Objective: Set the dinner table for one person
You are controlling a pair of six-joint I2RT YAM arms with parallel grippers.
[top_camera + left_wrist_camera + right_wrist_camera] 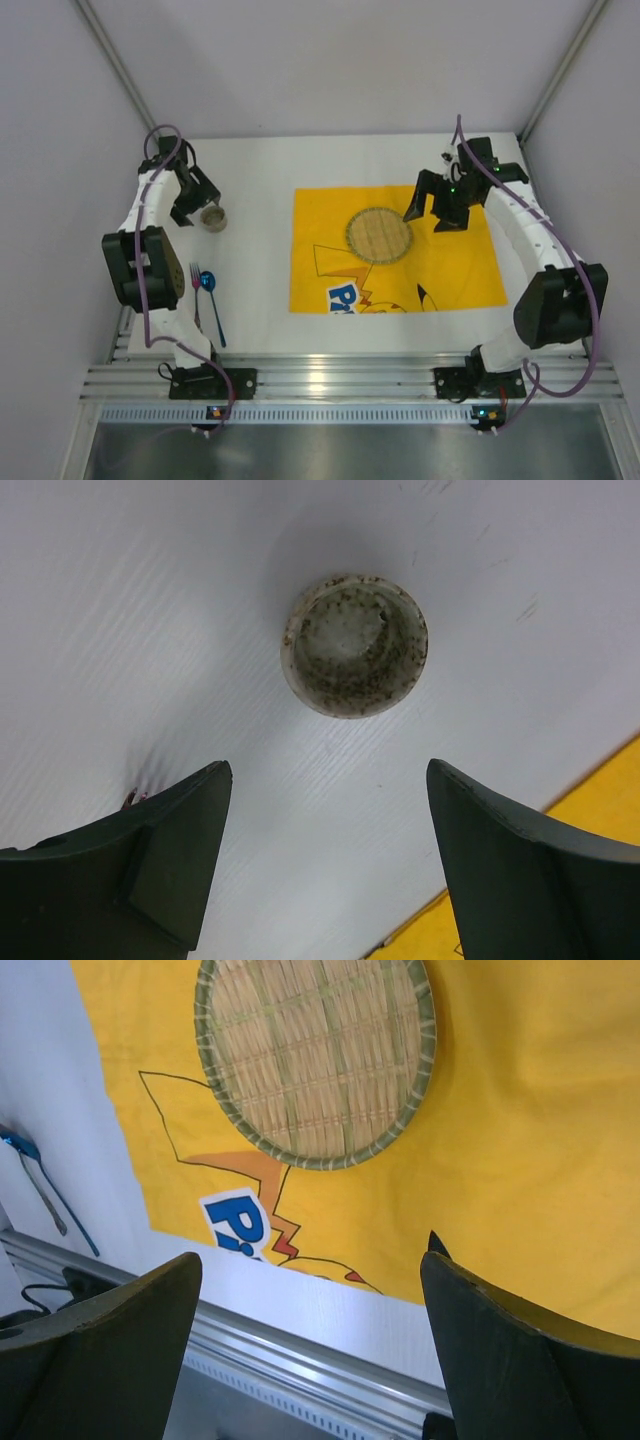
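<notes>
The white tabletop [255,170] fills the floor of the cell, running from the ribbed aluminium rail [330,380] at the near edge out to the far wall. On its right half lies a yellow placemat [460,265] with a cartoon print, and there's a round woven plate [379,235] sitting on the far-left part of that mat. Over on the left, a speckled cup [214,217] stands upright on bare tabletop, well apart from the mat. Nearer in, a fork [195,278] and a blue spoon [207,282] lie side by side, right by the left arm. The left tool [328,770] hangs just above the cup, fingers spread wide with nothing between them, the cup's mouth in plain sight ahead. The right tool [310,1255] hovers over the mat just right of the woven plate, jaws wide apart, gripping nothing.
</notes>
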